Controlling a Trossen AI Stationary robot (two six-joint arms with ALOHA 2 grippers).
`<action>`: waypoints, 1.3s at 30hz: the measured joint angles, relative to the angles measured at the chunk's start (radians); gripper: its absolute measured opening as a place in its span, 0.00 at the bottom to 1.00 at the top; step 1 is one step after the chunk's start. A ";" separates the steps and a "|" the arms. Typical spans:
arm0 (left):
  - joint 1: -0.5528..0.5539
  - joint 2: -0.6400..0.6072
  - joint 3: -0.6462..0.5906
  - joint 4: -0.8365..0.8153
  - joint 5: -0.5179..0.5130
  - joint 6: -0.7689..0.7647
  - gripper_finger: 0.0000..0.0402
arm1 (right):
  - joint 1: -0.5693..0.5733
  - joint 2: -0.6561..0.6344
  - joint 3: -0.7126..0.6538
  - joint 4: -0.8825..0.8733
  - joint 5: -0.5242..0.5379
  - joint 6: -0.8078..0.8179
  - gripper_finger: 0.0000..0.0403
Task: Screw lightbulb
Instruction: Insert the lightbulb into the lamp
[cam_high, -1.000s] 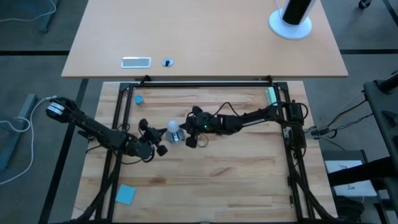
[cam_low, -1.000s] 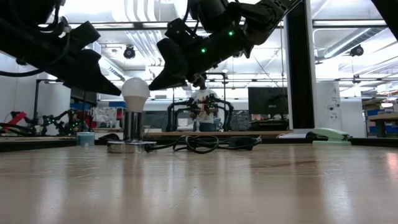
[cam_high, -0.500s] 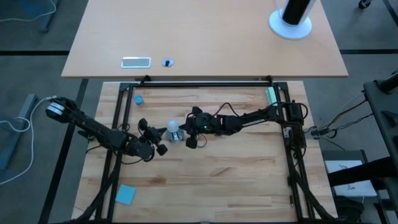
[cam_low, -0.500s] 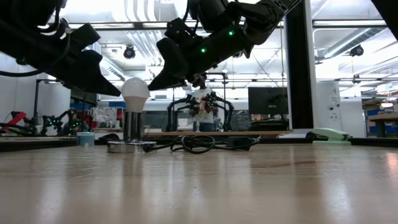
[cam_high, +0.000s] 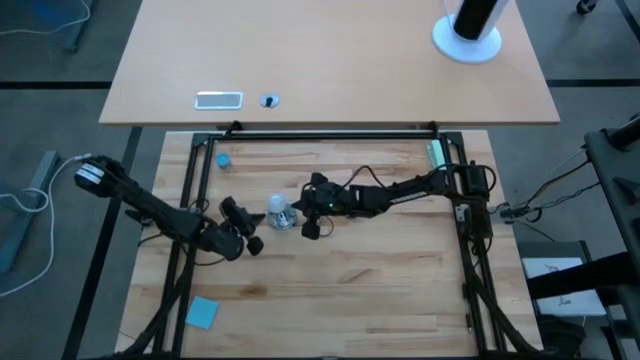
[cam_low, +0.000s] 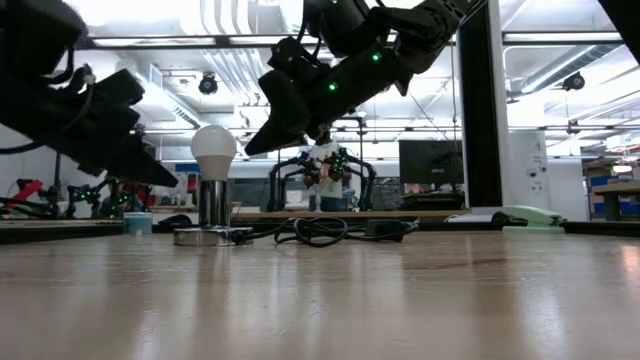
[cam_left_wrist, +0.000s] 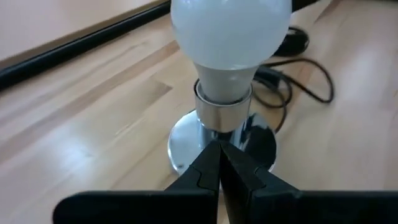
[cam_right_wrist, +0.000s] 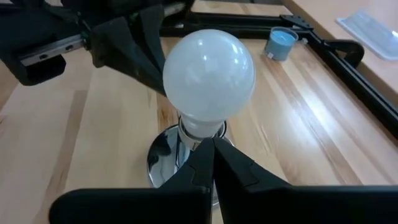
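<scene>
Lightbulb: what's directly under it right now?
The lightbulb stands upright in a shiny metal socket on a round silver base, resting on the wooden table. Its screw threads are hidden inside the socket.

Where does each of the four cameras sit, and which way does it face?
High view: above the table, looking straight down; both arms show, left gripper and right gripper flanking the lightbulb.
Low view: at table-top height, looking level across the table at the lightbulb; both arms come in from above.
Left wrist view: on the left arm, facing the lightbulb past its own shut fingers.
Right wrist view: on the right arm, likewise, fingers shut.
All four share the lightbulb standing in its socket.
</scene>
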 joint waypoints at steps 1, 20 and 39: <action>0.000 0.000 -0.027 0.063 0.001 0.011 0.00 | 0.000 0.000 -0.008 0.017 0.000 -0.003 0.01; -0.003 0.044 -0.078 0.392 -0.009 0.222 0.29 | -0.028 -0.005 0.201 -0.346 0.000 -0.056 0.09; -0.001 0.037 0.011 0.360 -0.087 0.380 0.05 | -0.041 0.024 0.142 -0.149 -0.104 -0.009 0.00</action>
